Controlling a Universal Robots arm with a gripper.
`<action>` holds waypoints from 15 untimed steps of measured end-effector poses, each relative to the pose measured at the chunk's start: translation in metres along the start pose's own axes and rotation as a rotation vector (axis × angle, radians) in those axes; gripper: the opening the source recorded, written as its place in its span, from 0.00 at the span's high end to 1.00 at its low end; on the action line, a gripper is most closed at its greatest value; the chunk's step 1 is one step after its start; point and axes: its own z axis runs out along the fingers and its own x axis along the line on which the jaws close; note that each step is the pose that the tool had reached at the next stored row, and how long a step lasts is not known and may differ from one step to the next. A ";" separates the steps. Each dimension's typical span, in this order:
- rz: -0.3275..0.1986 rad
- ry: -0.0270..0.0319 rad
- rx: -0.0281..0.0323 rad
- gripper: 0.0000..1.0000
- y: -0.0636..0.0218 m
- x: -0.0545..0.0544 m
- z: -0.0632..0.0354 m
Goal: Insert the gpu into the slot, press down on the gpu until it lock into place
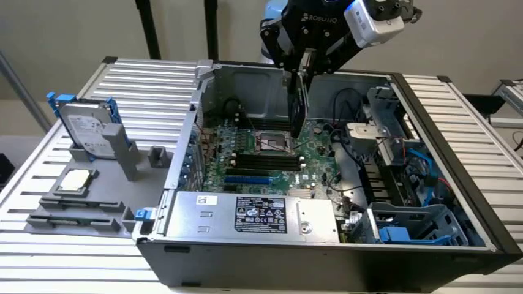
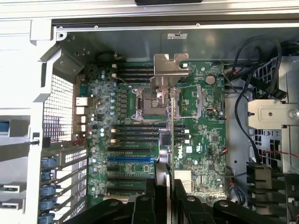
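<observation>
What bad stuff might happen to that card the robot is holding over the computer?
1. The gpu hangs on edge in the jaws above the motherboard, and in the wrist view it runs crosswise to the blue slot. If it came down like this, it would probably miss the slot.
2. The black memory slots lie right beside the blue one, so the gpu might knock them.
3. Its metal bracket might catch on the case.

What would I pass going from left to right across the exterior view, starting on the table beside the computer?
hard drive in its blue bracket → small grey block → blue slot → gpu, held upright in the gripper → blue drive cage
</observation>
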 end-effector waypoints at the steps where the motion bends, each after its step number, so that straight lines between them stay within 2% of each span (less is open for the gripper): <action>1: 0.000 0.0000 0.0000 0.74 0.0000 0.000 0.0000; 3: -0.009 0.0011 0.0005 0.74 0.0000 -0.001 -0.0001; 15: -0.225 0.0176 0.0090 0.74 0.0000 -0.001 0.0003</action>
